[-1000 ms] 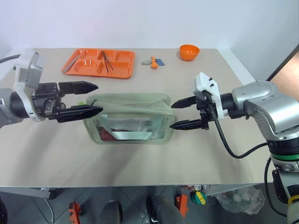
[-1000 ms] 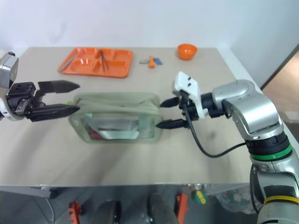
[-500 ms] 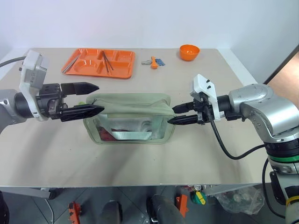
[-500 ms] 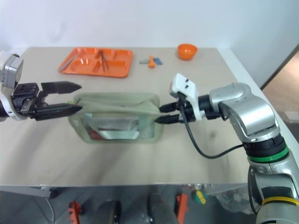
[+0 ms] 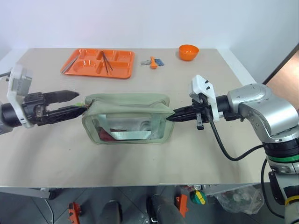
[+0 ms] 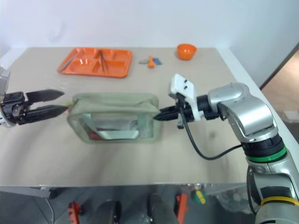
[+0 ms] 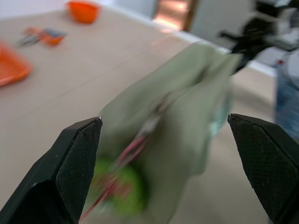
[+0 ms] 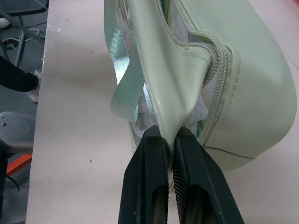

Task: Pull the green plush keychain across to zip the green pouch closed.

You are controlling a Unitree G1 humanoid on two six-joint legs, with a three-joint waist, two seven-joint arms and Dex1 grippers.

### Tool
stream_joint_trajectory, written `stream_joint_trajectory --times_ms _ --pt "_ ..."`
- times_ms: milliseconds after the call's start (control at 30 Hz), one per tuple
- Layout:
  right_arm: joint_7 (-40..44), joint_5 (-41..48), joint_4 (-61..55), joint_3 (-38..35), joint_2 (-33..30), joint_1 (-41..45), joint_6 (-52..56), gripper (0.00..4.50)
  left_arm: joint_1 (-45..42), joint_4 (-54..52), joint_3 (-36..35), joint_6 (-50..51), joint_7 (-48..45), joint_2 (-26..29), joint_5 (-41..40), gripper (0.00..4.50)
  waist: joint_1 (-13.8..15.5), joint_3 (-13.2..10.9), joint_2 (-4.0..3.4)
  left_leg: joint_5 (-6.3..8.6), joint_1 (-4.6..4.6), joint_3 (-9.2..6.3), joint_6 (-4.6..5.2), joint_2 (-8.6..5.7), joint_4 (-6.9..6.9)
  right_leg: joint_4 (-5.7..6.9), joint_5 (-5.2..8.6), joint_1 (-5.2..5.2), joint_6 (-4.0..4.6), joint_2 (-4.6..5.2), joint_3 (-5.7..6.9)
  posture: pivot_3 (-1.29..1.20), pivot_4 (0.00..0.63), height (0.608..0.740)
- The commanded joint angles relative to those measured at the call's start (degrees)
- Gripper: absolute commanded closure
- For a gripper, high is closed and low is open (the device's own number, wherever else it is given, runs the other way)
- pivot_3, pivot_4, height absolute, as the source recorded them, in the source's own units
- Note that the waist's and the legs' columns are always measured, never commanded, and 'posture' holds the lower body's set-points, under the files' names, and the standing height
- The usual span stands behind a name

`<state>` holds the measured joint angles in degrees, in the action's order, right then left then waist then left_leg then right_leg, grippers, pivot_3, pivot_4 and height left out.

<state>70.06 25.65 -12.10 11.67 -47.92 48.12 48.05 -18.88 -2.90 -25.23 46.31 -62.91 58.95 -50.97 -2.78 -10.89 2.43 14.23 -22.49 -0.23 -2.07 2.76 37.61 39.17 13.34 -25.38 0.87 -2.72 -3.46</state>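
The green pouch [image 5: 127,117] lies on the tabletop [image 5: 196,154] with its clear window facing the robot and red and white contents showing through. The right gripper [image 8: 169,145] has its fingers pinched tight on a fold of fabric at the pouch's right end, beside the end of the zipper. At the pouch's opposite end sits the green plush keychain [image 7: 122,186], a bright lime charm just off the pouch's corner. The left gripper [image 5: 78,102] is level with that end, its fingers spread wide on either side of the keychain and not touching it. Beyond the pouch, near the tabletop's far edge, are an orange tray [image 5: 99,63] and an orange bowl [image 5: 188,51].
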Motion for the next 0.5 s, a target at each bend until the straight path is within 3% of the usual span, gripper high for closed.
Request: stream_joint_trajectory --times_ms 33,500 --pt "0.87 0.20 -1.99 0.39 -0.41 -0.09 -0.82 4.45 1.53 3.57 -3.01 -2.52 0.49 0.80 3.08 0.00 -0.02 0.00 0.00 0.00 0.00 0.00 0.00 0.00 0.00 0.00 0.00 0.00 0.00 0.00 -0.01 0.00 0.150 0.740" --pt "-0.24 0.48 -2.71 0.25 -0.08 -0.39 -0.28 4.45 1.99 7.48 0.80 -5.13 2.52 -3.65 8.00 0.00 -0.04 0.01 0.01 0.00 0.04 0.03 0.00 0.08 -0.03 0.01 -0.05 0.00 0.08 -0.01 -0.03 0.00 0.150 0.740"
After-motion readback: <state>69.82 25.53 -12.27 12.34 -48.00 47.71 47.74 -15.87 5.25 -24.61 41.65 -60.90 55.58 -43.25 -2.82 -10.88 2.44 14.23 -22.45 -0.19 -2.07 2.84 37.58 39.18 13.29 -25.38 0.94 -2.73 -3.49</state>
